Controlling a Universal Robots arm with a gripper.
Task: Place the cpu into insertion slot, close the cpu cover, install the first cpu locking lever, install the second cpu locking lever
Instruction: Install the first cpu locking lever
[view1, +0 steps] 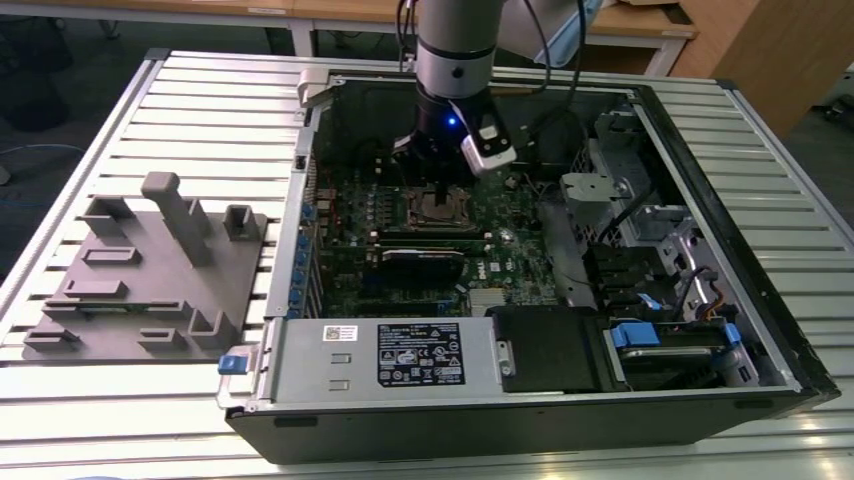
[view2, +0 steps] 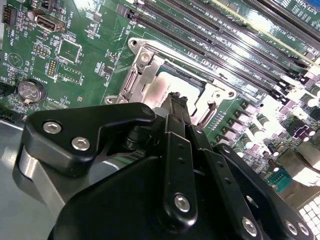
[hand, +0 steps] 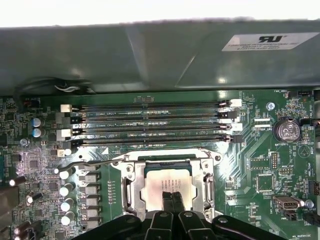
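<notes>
Black fingers (hand: 167, 202), pressed shut on nothing, poised just above the insertion slot (hand: 165, 164); cpu (hand: 165, 180) seated inside it, cpu cover (hand: 131, 187) lowered onto it. Whether the locking levers (hand: 100, 161) are latched is unclear.

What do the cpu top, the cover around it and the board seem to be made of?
The cpu: its top looks like metal, dull silvery-tan with a soft matte sheen.
The cover: thin stamped metal, it seems; brighter silver, with sharp glints along its edges.
The board: probably lacquered circuit laminate; green, slightly glossy, with fine pale traces.
</notes>
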